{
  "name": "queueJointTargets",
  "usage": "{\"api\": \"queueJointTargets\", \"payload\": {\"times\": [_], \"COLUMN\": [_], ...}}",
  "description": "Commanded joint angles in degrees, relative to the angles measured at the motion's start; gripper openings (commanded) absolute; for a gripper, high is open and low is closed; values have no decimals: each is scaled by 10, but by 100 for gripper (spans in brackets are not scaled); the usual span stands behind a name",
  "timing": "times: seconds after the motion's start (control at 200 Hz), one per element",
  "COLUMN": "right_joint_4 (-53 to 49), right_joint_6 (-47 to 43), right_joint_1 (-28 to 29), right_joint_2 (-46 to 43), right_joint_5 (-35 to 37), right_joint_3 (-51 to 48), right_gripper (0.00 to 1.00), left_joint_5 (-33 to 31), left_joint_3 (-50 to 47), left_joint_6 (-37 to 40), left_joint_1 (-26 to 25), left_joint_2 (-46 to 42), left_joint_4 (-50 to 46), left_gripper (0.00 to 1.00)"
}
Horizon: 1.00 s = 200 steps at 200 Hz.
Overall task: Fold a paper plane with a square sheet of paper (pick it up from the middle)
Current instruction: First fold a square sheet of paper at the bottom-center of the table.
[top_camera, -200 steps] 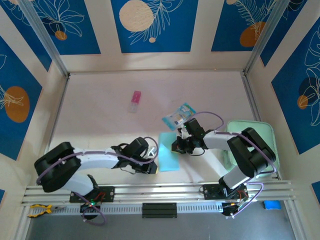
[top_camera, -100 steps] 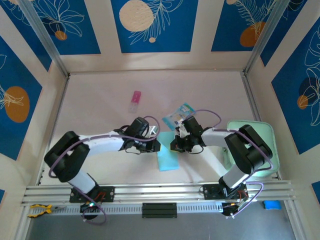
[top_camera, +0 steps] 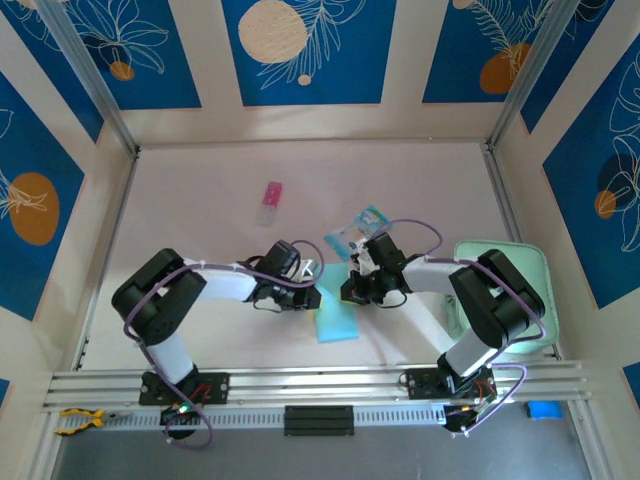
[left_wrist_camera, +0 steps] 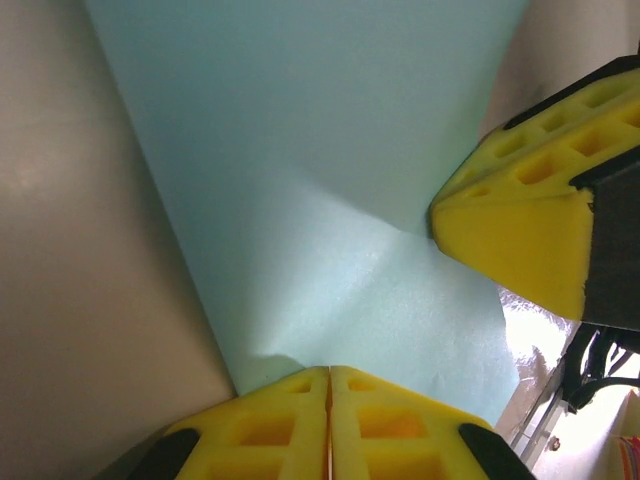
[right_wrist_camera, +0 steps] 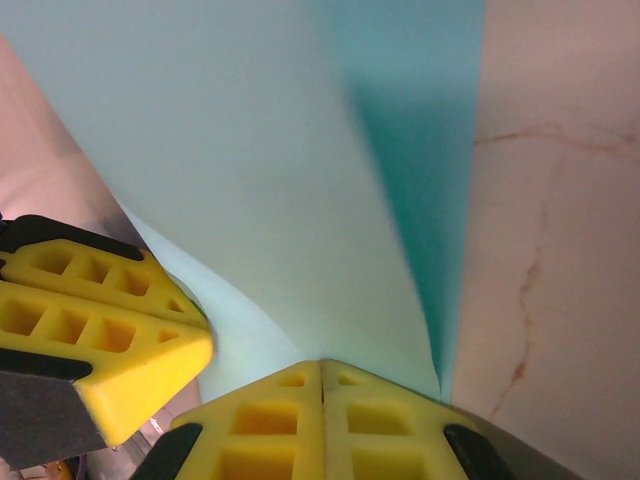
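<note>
On the counter [top_camera: 200, 230], just on the arms' side of the printed packet [top_camera: 357, 233], lies the square sheet of paper [top_camera: 337, 322], thin, light and limp, I judge easy to crumple, so a gentle pinch suits its packet-side edge, where the left claw [left_wrist_camera: 330, 400] and the right claw [right_wrist_camera: 322, 395] are both clamped on it.

White arms [top_camera: 225, 283], black joints [top_camera: 160, 300]; purple cables [top_camera: 415, 225]; yellow waffled pads [left_wrist_camera: 520, 225].

From above, the sheet [top_camera: 337, 320] vanishes beneath the left gripper [top_camera: 312, 294] and right gripper [top_camera: 352, 291]. Ahead of each gripper, the wrist views crop its far end.
</note>
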Motion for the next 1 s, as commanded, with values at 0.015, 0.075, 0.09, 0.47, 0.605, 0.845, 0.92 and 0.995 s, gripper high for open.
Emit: {"api": "queueJointTargets", "payload": {"times": [0.015, 0.075, 0.09, 0.47, 0.605, 0.845, 0.92, 0.995], "right_joint_4": [-43, -43, -43, -47, -45, -46, -47, -47], "right_joint_6": [1, -1, 0, 9, 12, 13, 13, 12], "right_joint_1": [6, 6, 6, 6, 7, 8, 8, 8], "right_joint_2": [7, 7, 7, 11, 8, 1, 0, 0], "right_joint_5": [31, 30, 31, 38, 38, 41, 42, 41], "right_joint_3": [-21, -21, -22, -26, -31, -37, -38, -38], "right_gripper": [0, 0, 0, 0, 0, 0, 0, 0], "left_joint_5": [-14, -13, -15, -12, -12, 0, 0, 6], "left_joint_3": [-11, 11, 18, 81, 68, 52, 68, 88], "left_joint_6": [12, 11, 11, 36, 42, 30, 37, 40], "left_joint_1": [2, 2, 2, 25, 32, 35, 38, 42], "left_joint_2": [-7, -19, -21, 26, 49, 57, 38, 21], "left_joint_4": [-33, -53, -61, -76, -63, -54, -77, -95], "left_gripper": [11, 12, 12, 16, 15, 14, 15, 16]}}
